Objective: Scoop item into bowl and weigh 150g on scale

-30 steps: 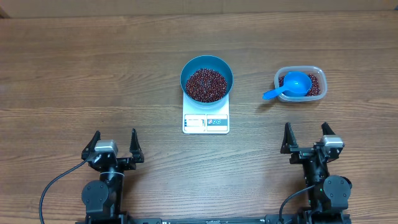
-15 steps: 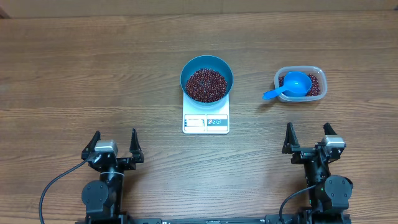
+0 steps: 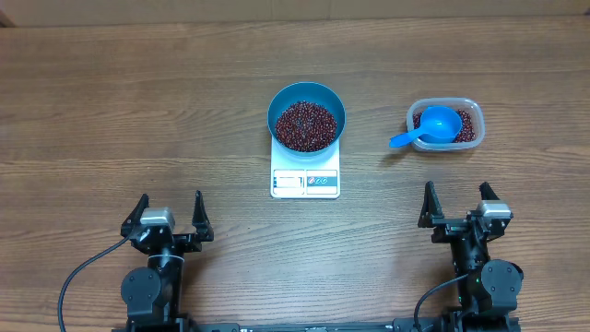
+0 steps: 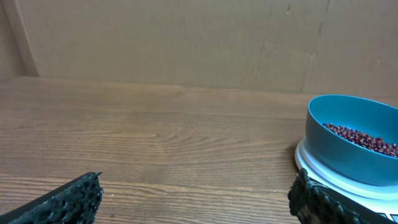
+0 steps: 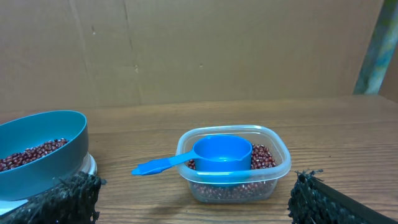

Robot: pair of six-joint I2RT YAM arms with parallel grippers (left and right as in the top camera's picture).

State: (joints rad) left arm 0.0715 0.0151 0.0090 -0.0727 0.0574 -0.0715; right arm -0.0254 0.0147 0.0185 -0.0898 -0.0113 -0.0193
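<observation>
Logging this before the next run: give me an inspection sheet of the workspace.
Surface: wooden table, no stray beans seen.
Job's things: blue bowl of beans sits on the scale; display unreadable.
Clutter: clear tub holding more beans, blue scoop resting in it, handle over the rim.
Grippers: left gripper and right gripper open, empty.
Cables: black cable by the left arm, another by the right.
Surroundings: cardboard wall behind the table.
</observation>
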